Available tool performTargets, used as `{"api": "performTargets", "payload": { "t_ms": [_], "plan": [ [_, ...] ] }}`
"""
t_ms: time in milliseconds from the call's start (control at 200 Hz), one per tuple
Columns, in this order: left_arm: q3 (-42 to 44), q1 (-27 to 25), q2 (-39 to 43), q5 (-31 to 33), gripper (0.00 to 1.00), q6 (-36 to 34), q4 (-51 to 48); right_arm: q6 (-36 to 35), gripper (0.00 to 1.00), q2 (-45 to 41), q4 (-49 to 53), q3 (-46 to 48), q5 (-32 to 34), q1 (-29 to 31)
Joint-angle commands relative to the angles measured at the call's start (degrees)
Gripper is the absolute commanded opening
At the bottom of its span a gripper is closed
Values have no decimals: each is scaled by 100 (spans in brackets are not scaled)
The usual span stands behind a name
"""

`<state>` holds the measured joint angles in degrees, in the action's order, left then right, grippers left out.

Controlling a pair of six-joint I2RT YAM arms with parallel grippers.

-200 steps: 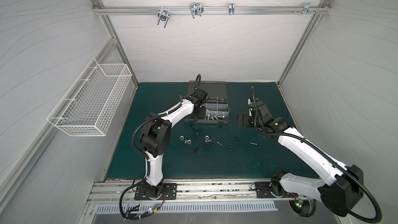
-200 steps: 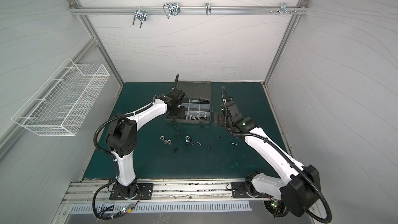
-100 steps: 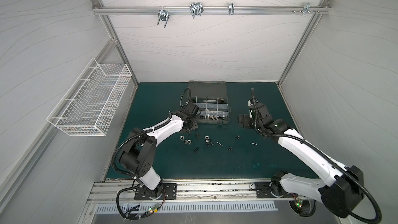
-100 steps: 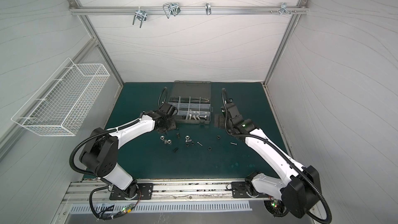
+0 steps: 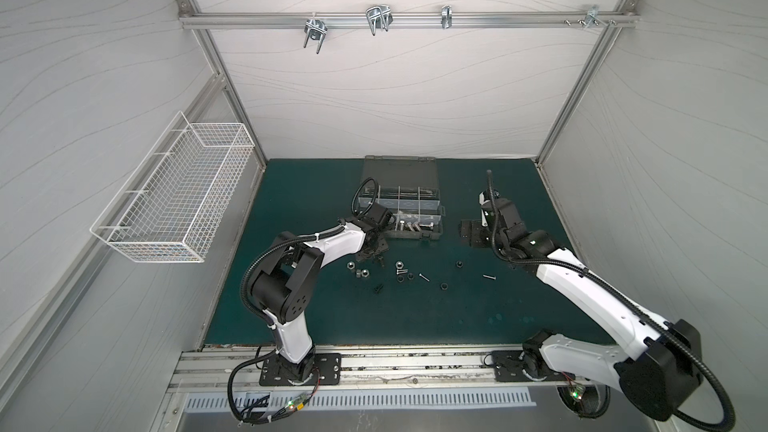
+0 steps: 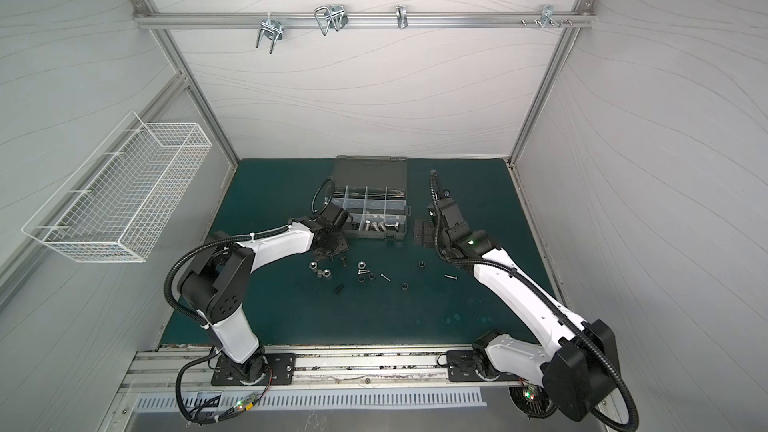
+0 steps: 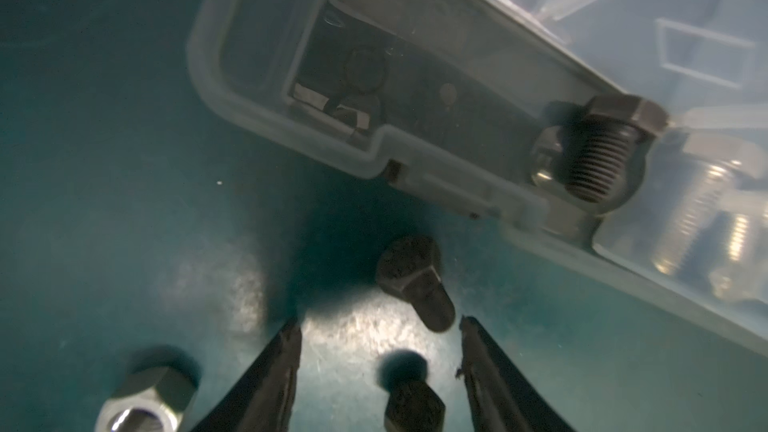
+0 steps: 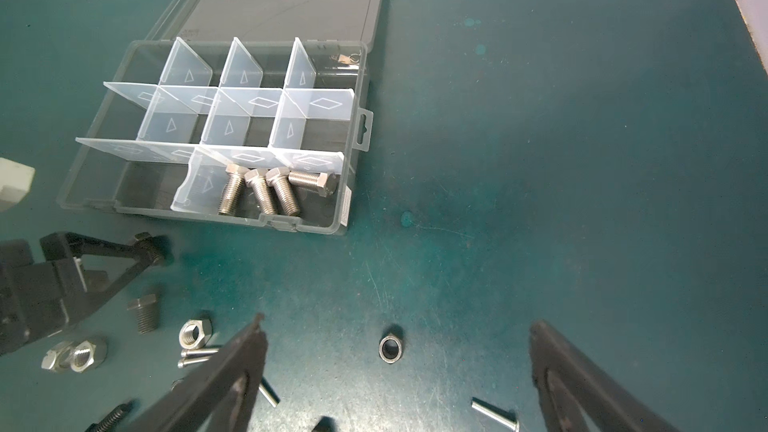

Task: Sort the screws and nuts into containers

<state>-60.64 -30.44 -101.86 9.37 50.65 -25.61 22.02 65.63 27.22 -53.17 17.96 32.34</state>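
**Top views.** Organizer case (image 5: pixel 417 236) lies open, far-centre on the bench (image 5: pixel 415 317). Silver hex bolts (image 5: pixel 411 226) sit in its near-right compartment. Loose hex nuts (image 5: pixel 360 273), a ring nut (image 5: pixel 459 263) and a thin screw (image 5: pixel 489 277) are strewn nearer, between my arms. Left fingers (image 5: pixel 374 255) are low at the case's near-left corner. Right fingers (image 5: pixel 469 233) are just right of the case.

**Left wrist.** Left fingers part-open, holding nothing. Black bolt (image 7: pixel 415 280) lies at the tips, off-centre, almost touching one finger, with the case wall close beyond. Risk: if I close here, that finger strikes first and the bolt skids toward the wall.

**Right wrist.** Right fingers wide, empty. The ring nut lies between them, the thin screw beside one. Risk: on descent, that finger sweeps the screw away.
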Motion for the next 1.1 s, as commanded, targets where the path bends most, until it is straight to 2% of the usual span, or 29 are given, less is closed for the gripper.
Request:
{"api": "performTargets", "payload": {
  "t_ms": [0, 220, 640, 805, 1096],
  "plan": [
    [-320, -20, -166, 313, 61, 141, 22, -102, 99, -105, -166, 52, -43, -66],
    [-491, -20, -366, 456, 60, 15, -179, -81, 99, -41, -233, 87, -147, -92],
    [-381, -98, -190, 286, 46, -226, -818, -56, 99, -176, -233, 34, -91, -149],
    [-311, -101, -282, 308, 42, -385, -752, -56, 99, -194, -235, 25, -73, -166],
    [-612, -89, -699, 26, 41, -979, -595, -51, 99, -269, -191, 16, -94, -176]
  ]
}}
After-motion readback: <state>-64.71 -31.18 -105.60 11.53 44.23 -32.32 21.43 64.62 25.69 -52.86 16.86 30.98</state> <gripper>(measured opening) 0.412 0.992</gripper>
